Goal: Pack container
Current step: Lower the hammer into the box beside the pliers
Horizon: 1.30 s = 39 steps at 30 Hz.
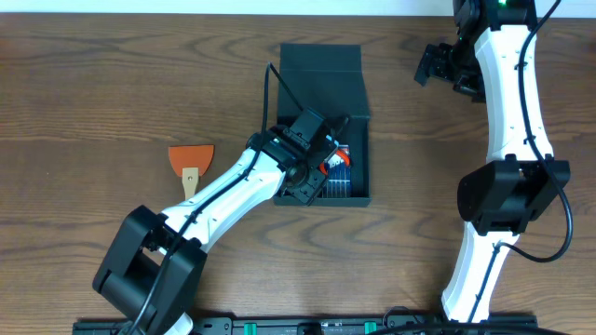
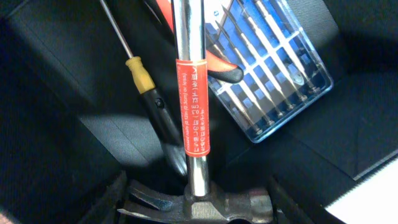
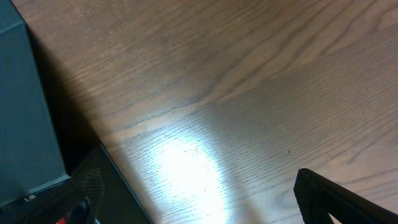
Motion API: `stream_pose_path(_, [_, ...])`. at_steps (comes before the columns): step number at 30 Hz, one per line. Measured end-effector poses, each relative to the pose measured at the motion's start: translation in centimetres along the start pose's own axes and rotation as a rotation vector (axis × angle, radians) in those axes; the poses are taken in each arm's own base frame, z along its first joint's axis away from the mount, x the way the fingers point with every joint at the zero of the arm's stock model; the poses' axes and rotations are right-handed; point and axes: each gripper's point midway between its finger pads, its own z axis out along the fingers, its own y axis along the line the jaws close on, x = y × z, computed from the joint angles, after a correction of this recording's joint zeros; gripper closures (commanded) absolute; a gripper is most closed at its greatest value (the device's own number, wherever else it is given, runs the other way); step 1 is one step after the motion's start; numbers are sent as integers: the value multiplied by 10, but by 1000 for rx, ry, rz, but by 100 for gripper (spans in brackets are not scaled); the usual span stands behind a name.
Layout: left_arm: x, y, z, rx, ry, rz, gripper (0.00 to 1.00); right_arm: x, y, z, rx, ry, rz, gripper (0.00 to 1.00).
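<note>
The container [image 1: 321, 70], a dark teal-green box with its flap lid folded back, lies mid-table. My left gripper [image 1: 315, 160] reaches down into it. In the left wrist view that gripper [image 2: 199, 210] is shut on the steel head of a hammer [image 2: 191, 93], whose chrome shaft carries a red label and points away over the box floor [image 2: 62, 74]. Under the shaft lie a yellow-and-black screwdriver [image 2: 144, 81], a red-handled tool [image 2: 217, 62] and a clear blue case of small screwdrivers [image 2: 273, 74]. My right gripper [image 1: 438, 65] hangs open over bare table, to the right of the container's wall [image 3: 18, 112].
An orange scraper with a wooden handle [image 1: 191, 160] lies on the wooden table left of the container. The right arm's white links [image 1: 507, 121] run down the right side of the table. Both right fingers [image 3: 339, 199] frame mostly bare wood.
</note>
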Motion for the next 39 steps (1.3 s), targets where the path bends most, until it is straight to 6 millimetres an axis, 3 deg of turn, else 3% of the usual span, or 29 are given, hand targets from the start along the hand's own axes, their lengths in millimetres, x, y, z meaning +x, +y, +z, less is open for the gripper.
stream_pose_path(24, [0, 4, 1, -24, 2, 3, 38, 0, 0, 0, 0, 0, 0, 1])
stream_pose_path(39, [5, 6, 17, -23, 46, -1, 38, 0, 0, 0, 0, 0, 0, 1])
